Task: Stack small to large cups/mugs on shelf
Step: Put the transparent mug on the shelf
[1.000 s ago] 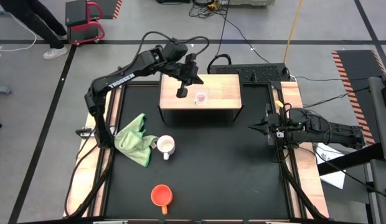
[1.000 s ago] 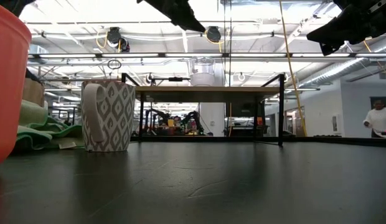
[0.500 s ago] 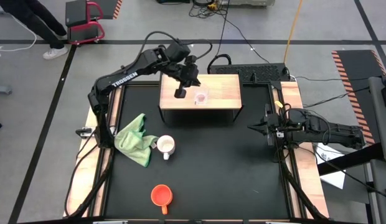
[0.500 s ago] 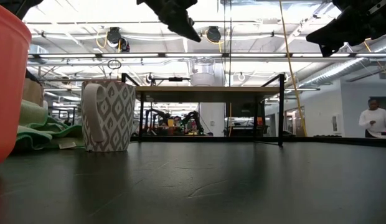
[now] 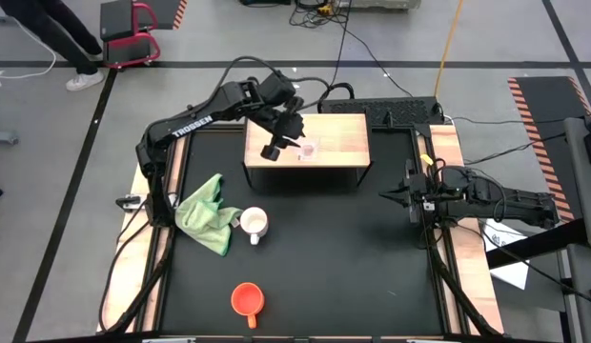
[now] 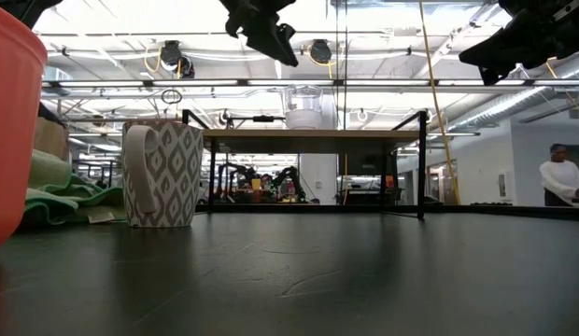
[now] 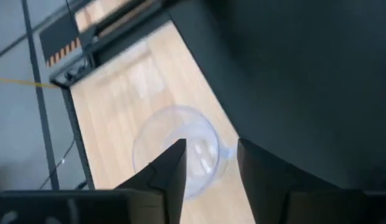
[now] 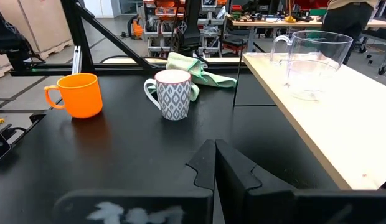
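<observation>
One of three vessels placed; two left on the table.

The shelf (image 5: pixel 319 138) carries only the glass cup (image 5: pixel 307 149). The white mug (image 5: pixel 254 224) and orange mug (image 5: pixel 246 299) are seen well apart on the table (image 5: pixel 353 267), neither yet stacked. The left gripper (image 5: pixel 274 150) is held just beside the cup, fingers (image 7: pixel 171 171) released, empty. The right gripper (image 5: pixel 389 196) is parked at the table's right edge, fingers clenched on nothing.
</observation>
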You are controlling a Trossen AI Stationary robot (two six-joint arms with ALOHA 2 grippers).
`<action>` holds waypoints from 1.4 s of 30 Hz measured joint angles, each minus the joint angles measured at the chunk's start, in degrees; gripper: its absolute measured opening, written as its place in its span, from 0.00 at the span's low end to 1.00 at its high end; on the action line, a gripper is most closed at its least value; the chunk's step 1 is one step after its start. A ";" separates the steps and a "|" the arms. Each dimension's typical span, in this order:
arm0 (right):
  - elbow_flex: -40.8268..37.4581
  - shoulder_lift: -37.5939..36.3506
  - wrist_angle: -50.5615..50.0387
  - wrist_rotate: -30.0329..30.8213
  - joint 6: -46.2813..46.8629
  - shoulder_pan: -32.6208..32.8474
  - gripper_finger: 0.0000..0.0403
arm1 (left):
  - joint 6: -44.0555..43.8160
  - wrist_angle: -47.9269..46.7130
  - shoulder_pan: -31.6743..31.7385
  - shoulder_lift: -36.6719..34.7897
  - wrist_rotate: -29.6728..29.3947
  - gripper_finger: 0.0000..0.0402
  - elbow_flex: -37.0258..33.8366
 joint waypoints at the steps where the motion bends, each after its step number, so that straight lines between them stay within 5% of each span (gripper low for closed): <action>1: 0.00 0.00 0.00 0.00 0.02 0.00 0.00 | 0.07 -0.21 -0.18 0.00 -1.28 0.38 0.00; 42: -0.02 0.02 -0.02 0.00 0.02 0.00 0.00 | 8.44 -2.26 -1.38 3.07 -4.12 0.45 -0.04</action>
